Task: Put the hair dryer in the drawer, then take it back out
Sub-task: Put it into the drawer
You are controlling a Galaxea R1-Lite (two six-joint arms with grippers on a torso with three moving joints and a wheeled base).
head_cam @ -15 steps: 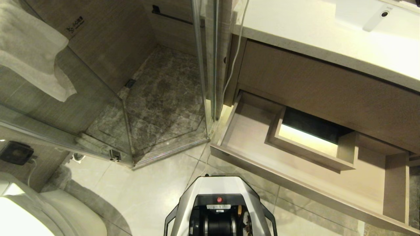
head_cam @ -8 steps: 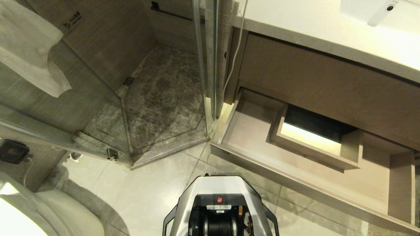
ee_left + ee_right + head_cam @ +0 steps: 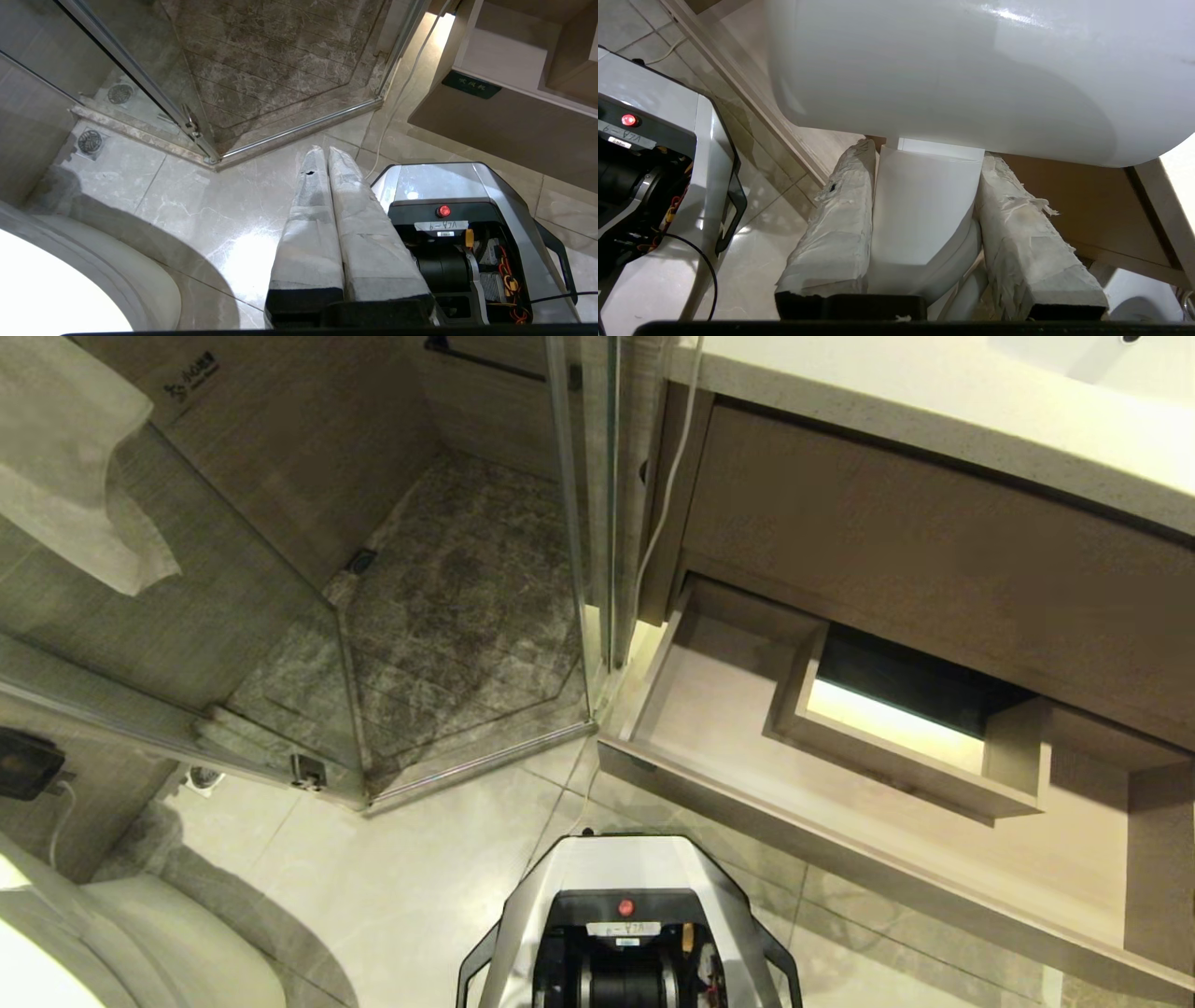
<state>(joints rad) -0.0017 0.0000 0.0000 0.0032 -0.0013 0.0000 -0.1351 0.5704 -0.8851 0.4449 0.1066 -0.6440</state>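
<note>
On my far left a pale, glossy toilet (image 3: 112, 933) curves into the corner, and above it a soft white towel (image 3: 65, 476) hangs behind the glass shower enclosure (image 3: 280, 616), whose floor is mottled grey-brown stone. The left gripper (image 3: 325, 154) hangs over the polished beige floor tiles (image 3: 420, 877), its two long tape-wrapped fingers (image 3: 308, 224) pressed flat together with nothing between them. The robot's grey base (image 3: 625, 915) sits in the middle, a red button on its dark top.

To the right, the drawer (image 3: 840, 859) stands pulled out under a taller wood-grain panel (image 3: 934, 551) and a speckled stone counter (image 3: 934, 420). It is shallow, light wood-grain, U-shaped inside around a boxed rectangular cut-out (image 3: 906, 756) (lit from beneath).

The right gripper (image 3: 924, 163) is outside my head camera, but its wrist camera shows frayed, tape-wrapped fingers (image 3: 840, 224) pinching the smooth white handle of the hair dryer (image 3: 924, 93), whose rounded glossy barrel fills the view above. The dryer is held in the air near the drawer's front edge, not resting in it.
</note>
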